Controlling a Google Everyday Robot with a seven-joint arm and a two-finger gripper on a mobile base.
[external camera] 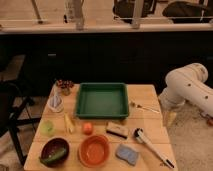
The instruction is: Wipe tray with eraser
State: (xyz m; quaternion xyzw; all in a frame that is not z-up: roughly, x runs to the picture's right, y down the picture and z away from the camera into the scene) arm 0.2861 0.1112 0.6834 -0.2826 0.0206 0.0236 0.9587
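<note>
The green tray (102, 100) is a large shallow square with a raised rim, at the back middle of the wooden table (150, 127). It holds nothing. The eraser (117, 130) is a small block with a tan top and a dark underside. It lies flat on the table in front of the tray's near right corner. My white arm (189, 86) bends in from the right, off the table. My gripper (170, 117) hangs at the arm's end beside the table's right edge, well right of the tray and the eraser, touching neither.
A blue sponge (126, 153) and a long-handled white brush (150, 145) lie front right. An orange bowl (94, 149), a dark bowl (54, 151), a small orange ball (87, 128) and a green cup (47, 127) sit front left. A fork (144, 106) lies right of the tray.
</note>
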